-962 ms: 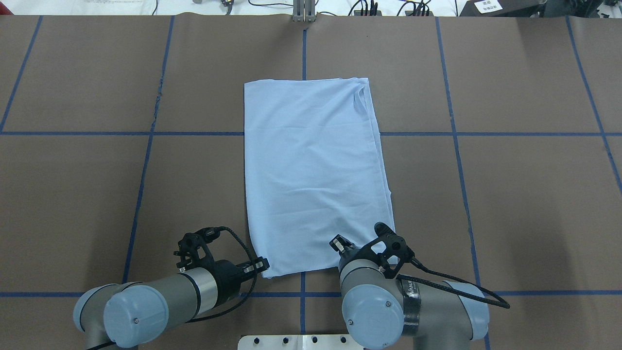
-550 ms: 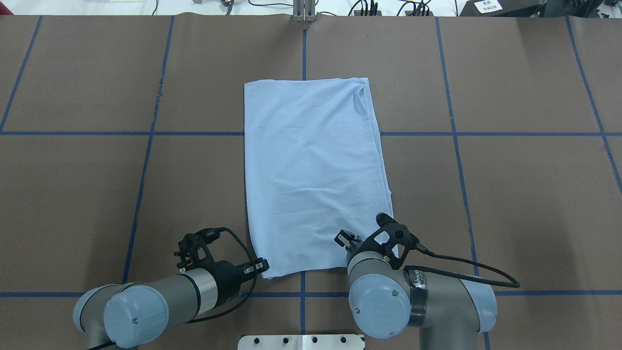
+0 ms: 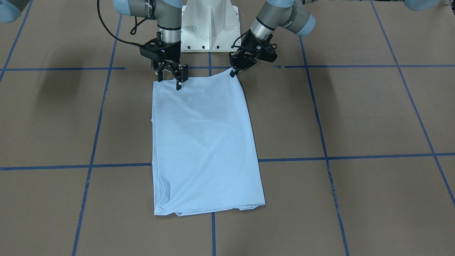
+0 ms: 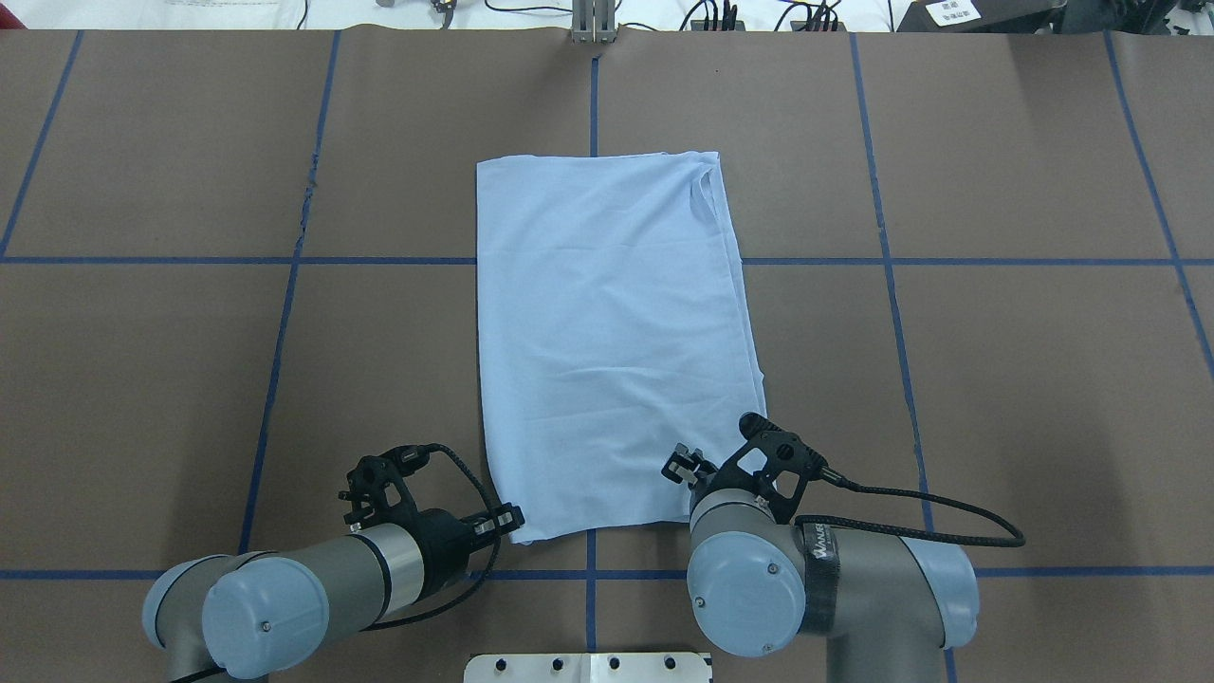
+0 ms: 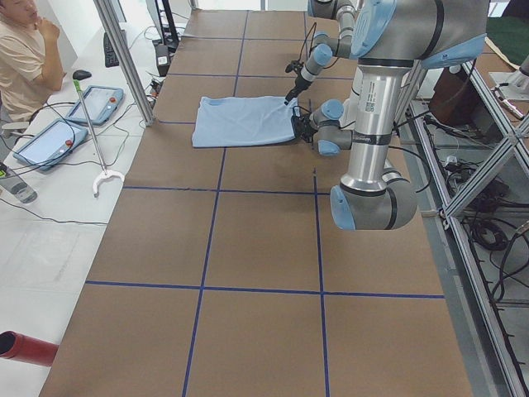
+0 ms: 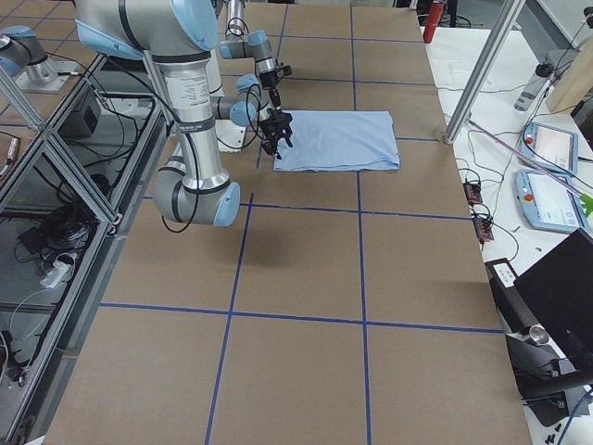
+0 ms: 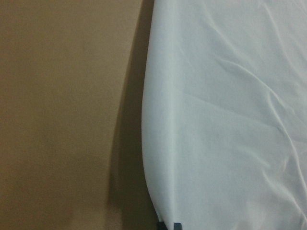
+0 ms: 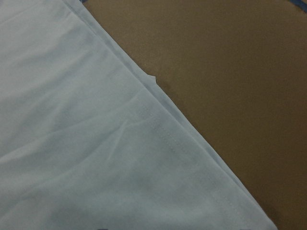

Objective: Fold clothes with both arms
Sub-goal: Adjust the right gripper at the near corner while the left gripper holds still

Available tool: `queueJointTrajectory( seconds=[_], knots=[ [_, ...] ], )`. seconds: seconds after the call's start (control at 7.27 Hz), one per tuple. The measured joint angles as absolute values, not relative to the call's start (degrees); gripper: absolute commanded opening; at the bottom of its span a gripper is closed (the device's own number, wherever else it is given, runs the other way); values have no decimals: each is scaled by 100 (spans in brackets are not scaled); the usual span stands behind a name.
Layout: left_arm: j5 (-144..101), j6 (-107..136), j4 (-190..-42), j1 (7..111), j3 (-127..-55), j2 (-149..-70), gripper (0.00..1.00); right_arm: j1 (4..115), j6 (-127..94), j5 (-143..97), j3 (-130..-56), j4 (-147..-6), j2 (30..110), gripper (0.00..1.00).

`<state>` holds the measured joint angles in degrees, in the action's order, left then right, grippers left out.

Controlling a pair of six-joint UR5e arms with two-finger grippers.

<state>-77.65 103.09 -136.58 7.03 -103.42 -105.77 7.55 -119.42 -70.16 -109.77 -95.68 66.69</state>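
**Two grippers at the near hem, one corner taken**

Over the last second the right gripper [image 3: 170,79] has slid outward along the near hem, toward its own corner of the T-shirt [image 4: 607,332]. The left gripper [image 3: 234,72] has not moved. The right one's jaws stand wide over the cloth with nothing between them. The left's look closed on the other near corner, which rises to a small peak at its tips, though the view is too small to be sure. The shirt lies mid-table as a long folded rectangle, its far end flat. The paired grasp looks half made: the right must come down and pinch before the hem can be carried forward.

The table [image 4: 1024,398] is brown, gridded with blue tape lines [image 4: 948,260]. A person [image 5: 21,50] sits across from the robot beside two pendants [image 5: 95,103].
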Motion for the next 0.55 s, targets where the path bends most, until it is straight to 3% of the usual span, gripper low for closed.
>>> queueJointTrajectory(
  seconds=[0.27,0.41,0.55],
  knots=[
    [-7759,10310,-13658,703,-10337,-10565,0,711,-11921,-7006,-10887,-9576,6665,96],
    [-7755,10310,-13658,703,-10338,-10561,0,696,-11919,-7001,-10833,-9576,6650,91],
    [-7753,10310,-13658,703,-10341,-10555,0,691,-11920,-6995,-10806,-9576,6633,79]
  ],
)
